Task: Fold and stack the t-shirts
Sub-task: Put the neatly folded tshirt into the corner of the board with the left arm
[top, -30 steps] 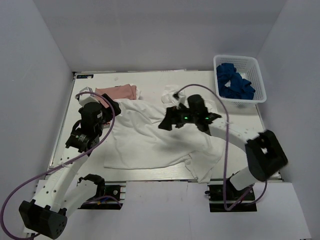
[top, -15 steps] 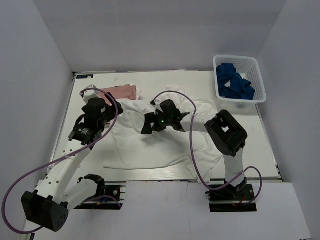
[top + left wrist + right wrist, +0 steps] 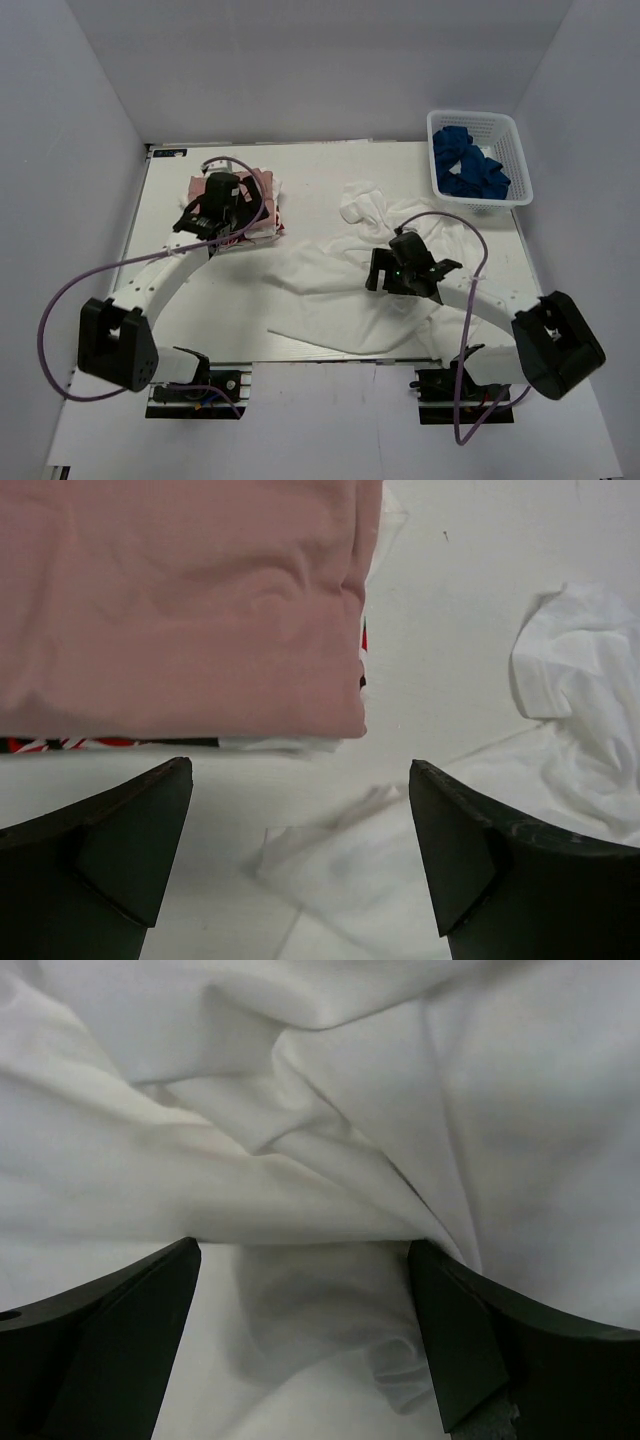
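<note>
The large white t-shirt (image 3: pixel 335 300) lies crumpled across the middle and right of the table. It fills the right wrist view (image 3: pixel 300 1110) and shows at the right of the left wrist view (image 3: pixel 585 680). The dusty-pink t-shirt (image 3: pixel 258 186) lies folded at the far left, on top of the white-and-red printed one (image 3: pixel 266 229). In the left wrist view the pink t-shirt (image 3: pixel 180 600) shows with the printed one's edge (image 3: pixel 60 744) under it. My left gripper (image 3: pixel 226 220) is open and empty at the stack's near edge (image 3: pixel 300 860). My right gripper (image 3: pixel 380 270) is open, low over the white folds (image 3: pixel 305 1340).
A white basket (image 3: pixel 520 170) holding blue cloths (image 3: pixel 468 165) stands at the far right corner. White walls enclose the table on three sides. The left arm's cable loops over the pink stack.
My left gripper has moved slightly right, over the pink stack. My right gripper has swung back right and nearer. The white t-shirt has shifted right and lies more bunched.
</note>
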You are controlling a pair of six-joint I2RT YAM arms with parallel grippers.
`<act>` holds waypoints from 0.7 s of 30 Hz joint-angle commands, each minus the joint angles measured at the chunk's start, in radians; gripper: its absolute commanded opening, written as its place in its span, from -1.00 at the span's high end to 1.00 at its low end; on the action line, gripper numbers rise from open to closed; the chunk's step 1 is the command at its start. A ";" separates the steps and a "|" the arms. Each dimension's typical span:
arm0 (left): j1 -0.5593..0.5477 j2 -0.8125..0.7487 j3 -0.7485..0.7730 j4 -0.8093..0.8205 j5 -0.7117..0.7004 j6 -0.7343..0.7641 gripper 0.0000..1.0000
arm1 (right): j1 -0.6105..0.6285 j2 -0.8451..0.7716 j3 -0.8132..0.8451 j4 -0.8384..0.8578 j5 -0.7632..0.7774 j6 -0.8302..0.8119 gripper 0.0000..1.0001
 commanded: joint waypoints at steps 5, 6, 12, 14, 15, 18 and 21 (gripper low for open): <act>-0.010 0.254 0.176 0.011 0.004 0.165 -0.98 | -0.027 -0.128 0.004 -0.210 0.140 -0.039 -0.81; -0.010 0.281 0.205 0.011 0.004 0.191 -0.98 | -0.028 -0.118 0.002 -0.203 0.114 -0.044 -0.81; 0.014 0.397 0.183 0.066 -0.081 0.311 -0.98 | -0.030 -0.029 -0.019 -0.124 0.013 -0.056 -0.81; 0.014 0.430 0.173 0.066 -0.158 0.311 -0.98 | -0.030 -0.010 -0.016 -0.123 0.022 -0.061 -0.81; 0.014 0.449 0.173 0.078 -0.189 0.311 -0.98 | -0.030 -0.004 -0.007 -0.121 0.024 -0.061 -0.81; 0.036 0.516 0.150 0.150 -0.145 0.340 -0.98 | -0.033 0.013 0.001 -0.115 0.030 -0.071 -0.81; 0.045 0.617 0.185 0.163 -0.125 0.370 -0.98 | -0.033 0.034 0.021 -0.112 0.033 -0.073 -0.81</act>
